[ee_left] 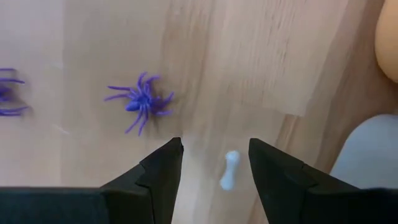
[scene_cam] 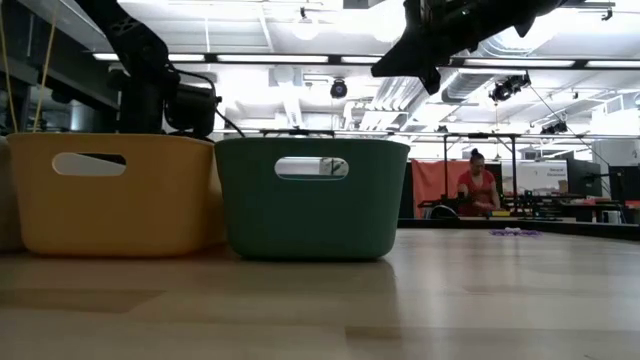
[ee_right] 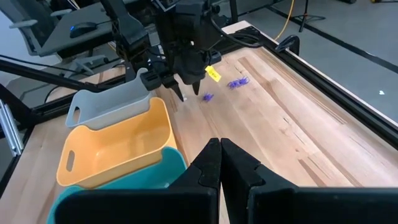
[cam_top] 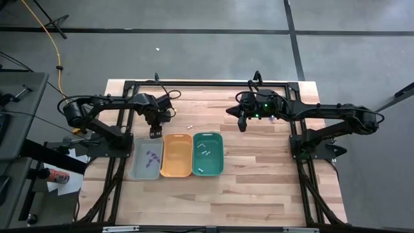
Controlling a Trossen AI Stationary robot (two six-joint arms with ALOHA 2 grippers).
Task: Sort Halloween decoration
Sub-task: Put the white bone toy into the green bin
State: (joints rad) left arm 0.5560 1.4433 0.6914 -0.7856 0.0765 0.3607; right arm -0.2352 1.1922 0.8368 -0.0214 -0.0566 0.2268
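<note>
My left gripper [ee_left: 213, 163] points down over the wood just beyond the grey tray [cam_top: 139, 162] and stands open. A small white bone-shaped piece [ee_left: 230, 169] lies flat on the table between its fingertips, and they do not touch it. A purple spider [ee_left: 140, 101] lies flat a little farther off, and another purple piece [ee_left: 6, 99] shows at the picture's edge. More purple pieces lie in the grey tray, white ones in the teal tray [cam_top: 207, 154]. My right gripper [ee_right: 221, 149] hangs shut and empty above the table's far right part.
The grey, orange [cam_top: 176, 155] and teal trays stand side by side a little left of the table's middle. A loose white piece [cam_top: 191, 127] lies beyond the orange and teal trays. A purple piece [scene_cam: 515, 232] lies on the table under the right arm. A person stands in the room behind.
</note>
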